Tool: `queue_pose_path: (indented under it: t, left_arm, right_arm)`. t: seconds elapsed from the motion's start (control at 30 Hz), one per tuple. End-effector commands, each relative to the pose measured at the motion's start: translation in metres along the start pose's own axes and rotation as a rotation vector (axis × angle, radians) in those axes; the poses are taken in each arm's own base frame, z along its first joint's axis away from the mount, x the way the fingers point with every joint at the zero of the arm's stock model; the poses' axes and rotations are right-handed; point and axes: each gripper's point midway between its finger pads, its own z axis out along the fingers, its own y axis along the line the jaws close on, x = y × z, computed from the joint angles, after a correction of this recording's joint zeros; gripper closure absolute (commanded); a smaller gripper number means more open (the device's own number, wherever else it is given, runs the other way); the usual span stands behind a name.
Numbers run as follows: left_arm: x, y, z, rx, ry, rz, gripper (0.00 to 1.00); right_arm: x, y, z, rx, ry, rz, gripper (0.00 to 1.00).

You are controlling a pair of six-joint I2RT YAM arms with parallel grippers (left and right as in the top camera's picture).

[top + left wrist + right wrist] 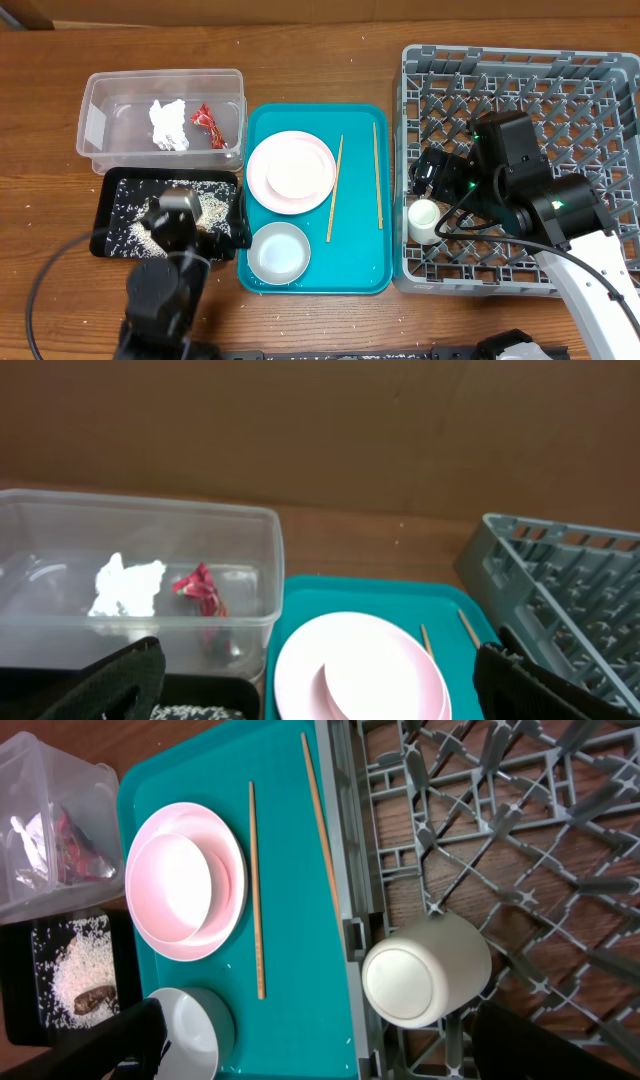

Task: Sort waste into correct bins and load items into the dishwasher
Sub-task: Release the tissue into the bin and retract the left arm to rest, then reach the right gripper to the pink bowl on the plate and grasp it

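- Now the right pincer (318, 1020) hangs above the rack (560, 80) by the desk's right edge, jaws wide and gripping nothing. The cup (425, 970) rests among the pegs just below, probably propped there to drain.
- The left pincer (320, 660), equally wide and empty, hovers over the black tray (120, 200) near the left edge, where the rice (135, 235) is collected.
- The tissue (168, 125) and wrapper (208, 122) lie in the tub (110, 110) toward the far-left corner, apart from the food scraps.
- The plate (290, 172), pink bowl (170, 885), white bowl (278, 252) and chopsticks (335, 190) wait on the teal tray (360, 250) mid-desk, close to the rack for a short carry.
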Motion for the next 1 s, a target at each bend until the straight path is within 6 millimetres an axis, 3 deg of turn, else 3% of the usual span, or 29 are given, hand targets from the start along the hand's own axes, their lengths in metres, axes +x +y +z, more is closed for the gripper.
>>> queue_pose_path:
  t: [0.0, 0.17, 0.47, 0.97]
  left_arm:
    - [0.018, 0.004, -0.007, 0.016, -0.044, -0.013, 0.00]
    - [0.038, 0.008, -0.014, 0.034, -0.120, -0.015, 0.00]
    - [0.082, 0.016, 0.005, 0.029, -0.086, -0.014, 0.00]
    - [0.081, 0.015, 0.005, 0.033, -0.088, -0.010, 0.00]
  right_arm:
    - [-0.004, 0.005, -0.005, -0.017, -0.018, -0.005, 0.00]
    - [-0.004, 0.005, -0.005, -0.017, -0.018, -0.005, 0.00]
    - [-0.004, 0.005, -0.005, -0.017, -0.018, -0.005, 0.00]
    - [-0.004, 0.005, -0.005, -0.017, -0.018, -0.005, 0.00]
